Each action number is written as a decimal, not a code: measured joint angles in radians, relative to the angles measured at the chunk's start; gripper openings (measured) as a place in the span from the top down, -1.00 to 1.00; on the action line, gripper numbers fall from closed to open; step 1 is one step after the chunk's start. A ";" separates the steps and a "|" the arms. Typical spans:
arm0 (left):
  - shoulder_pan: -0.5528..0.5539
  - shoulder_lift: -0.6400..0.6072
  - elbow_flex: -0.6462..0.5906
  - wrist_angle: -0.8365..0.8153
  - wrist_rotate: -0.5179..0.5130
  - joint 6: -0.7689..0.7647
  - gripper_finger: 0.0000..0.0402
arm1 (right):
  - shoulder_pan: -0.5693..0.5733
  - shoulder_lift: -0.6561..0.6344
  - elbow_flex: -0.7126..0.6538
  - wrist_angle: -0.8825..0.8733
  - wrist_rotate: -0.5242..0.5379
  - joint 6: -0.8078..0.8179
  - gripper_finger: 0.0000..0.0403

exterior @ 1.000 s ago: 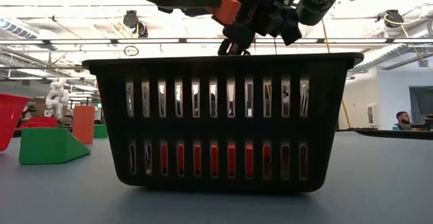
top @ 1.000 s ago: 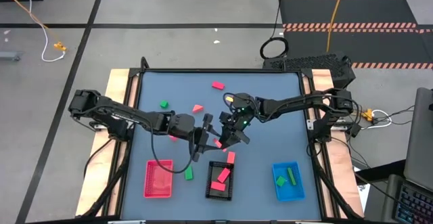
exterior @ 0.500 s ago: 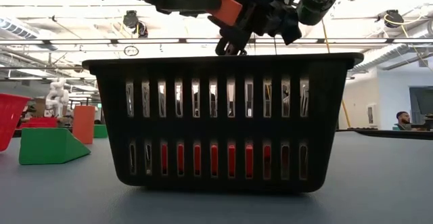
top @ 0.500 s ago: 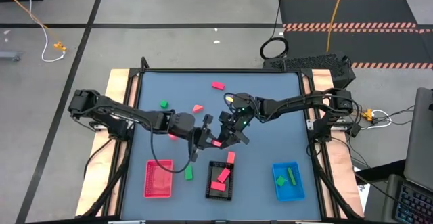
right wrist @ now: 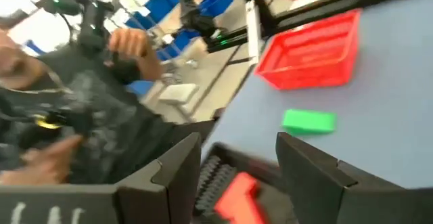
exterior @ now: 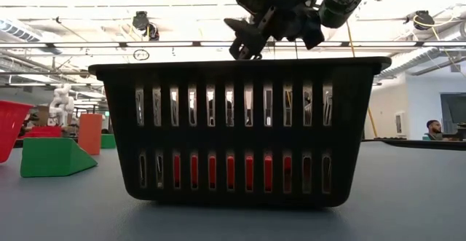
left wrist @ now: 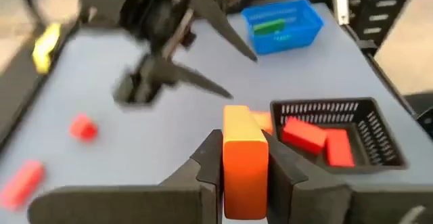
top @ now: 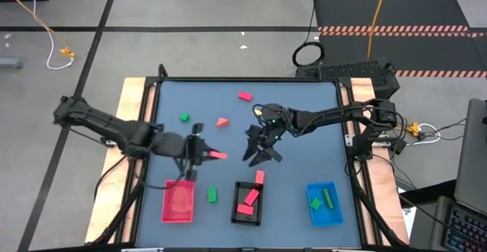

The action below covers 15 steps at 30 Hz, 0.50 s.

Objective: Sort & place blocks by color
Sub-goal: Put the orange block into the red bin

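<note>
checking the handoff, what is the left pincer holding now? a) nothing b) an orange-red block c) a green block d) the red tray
b: in the left wrist view the left pincer is shut on an orange-red block, and the high view shows it carried near the red tray.
</note>
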 joint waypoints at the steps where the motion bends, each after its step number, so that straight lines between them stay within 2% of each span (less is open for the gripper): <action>1: -0.027 -0.011 0.000 -0.047 -0.035 -0.066 0.72 | 0.000 0.000 -0.001 -0.003 0.027 -0.031 0.07; 4: -0.107 -0.016 -0.001 -0.140 -0.086 -0.271 0.72 | 0.000 0.000 -0.001 -0.005 0.124 -0.095 0.07; 9: -0.218 0.038 -0.001 -0.262 -0.078 -0.564 0.72 | 0.000 0.000 -0.002 -0.046 0.323 -0.171 0.07; 12: -0.266 0.081 0.000 -0.355 -0.011 -0.766 0.72 | 0.000 0.000 -0.002 -0.093 0.383 -0.202 0.07; 15: -0.304 0.131 -0.002 -0.484 0.114 -0.971 0.72 | 0.001 0.000 -0.002 -0.134 0.397 -0.214 0.07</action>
